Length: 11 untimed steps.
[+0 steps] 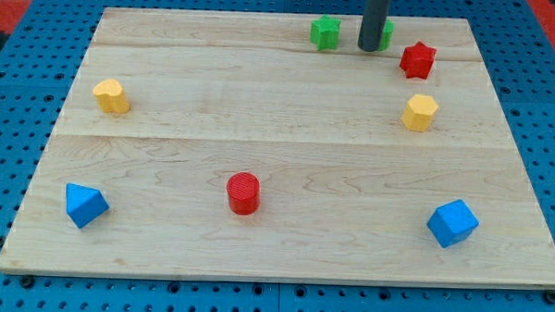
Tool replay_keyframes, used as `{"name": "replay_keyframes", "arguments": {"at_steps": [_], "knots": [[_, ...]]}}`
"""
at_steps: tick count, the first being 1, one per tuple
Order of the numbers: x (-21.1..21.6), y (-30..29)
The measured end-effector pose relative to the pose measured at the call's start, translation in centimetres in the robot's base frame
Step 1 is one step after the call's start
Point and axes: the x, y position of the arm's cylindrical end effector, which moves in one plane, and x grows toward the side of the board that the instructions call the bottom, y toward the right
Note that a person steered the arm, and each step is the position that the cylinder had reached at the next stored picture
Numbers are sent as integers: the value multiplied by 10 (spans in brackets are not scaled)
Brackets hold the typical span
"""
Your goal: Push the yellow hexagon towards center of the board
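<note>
The yellow hexagon (419, 112) sits at the view's right side of the wooden board (287, 156), a little above mid-height. My tip (368, 48) is near the view's top edge, up and left of the hexagon and apart from it. The tip stands between a green star block (325, 32) on its left and a second green block (385, 32) partly hidden behind the rod. A red star block (417, 59) lies just right of the tip, above the hexagon.
A yellow rounded block (111, 96) sits at the view's left. A red cylinder (243, 193) stands below centre. A blue triangular block (84, 205) is at bottom left and a blue cube (452, 222) at bottom right. Blue pegboard surrounds the board.
</note>
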Motion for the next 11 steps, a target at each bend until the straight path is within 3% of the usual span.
{"name": "replay_keyframes", "arguments": {"at_steps": [1, 2, 3, 5, 6, 7, 9, 10, 11], "knots": [[46, -21], [7, -126], [-14, -109], [-11, -12], [-10, -10], [-6, -20], [21, -107], [22, -118], [59, -112]]}}
